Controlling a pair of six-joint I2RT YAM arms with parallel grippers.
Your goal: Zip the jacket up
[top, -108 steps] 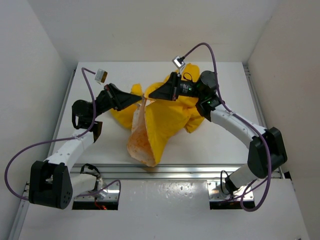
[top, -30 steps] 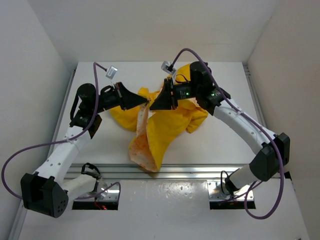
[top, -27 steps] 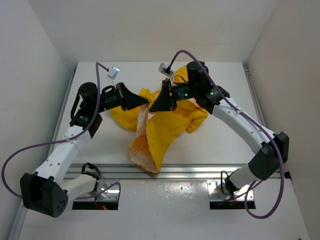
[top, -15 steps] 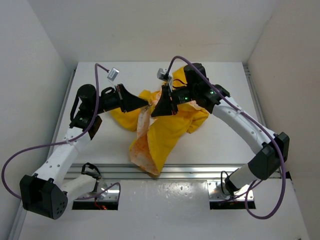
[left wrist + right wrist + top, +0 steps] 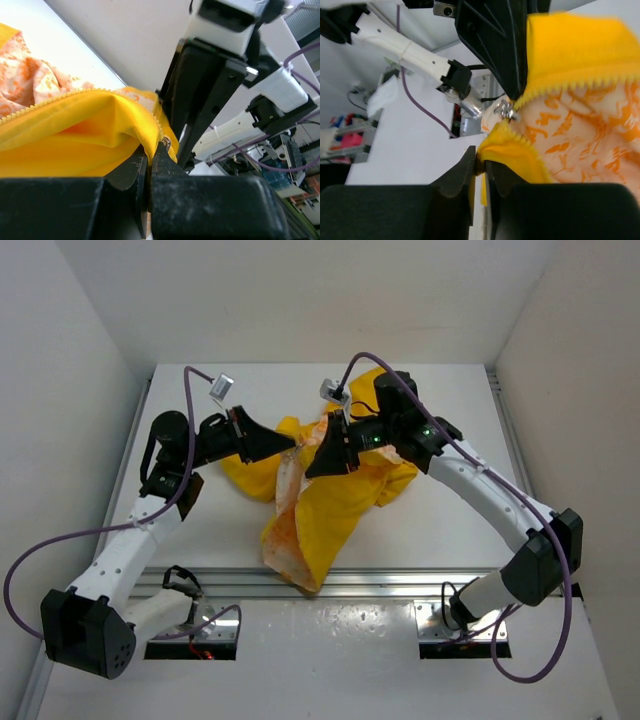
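Note:
The yellow jacket (image 5: 340, 502) lies crumpled mid-table, its orange-printed white lining (image 5: 279, 532) showing along the near-left edge. My left gripper (image 5: 291, 443) comes in from the left and is shut on the jacket's yellow front edge (image 5: 75, 130) beside the metal zipper slider (image 5: 165, 143). In the left wrist view the jaws (image 5: 149, 151) pinch the fabric. My right gripper (image 5: 311, 469) faces it from the right. Its jaws (image 5: 481, 157) are slightly open around a fold of yellow zipper edge just below the slider (image 5: 505, 110). Zipper teeth run apart over the lining (image 5: 580, 130).
The white table (image 5: 200, 530) ends in a metal rail (image 5: 380, 580) along the near edge. White walls close in the left, back and right. Purple cables (image 5: 60, 540) loop off both arms.
My right gripper has dropped slightly toward the near side with the fabric, and the jacket's hanging lower part has shifted a little right. The left arm has barely moved.

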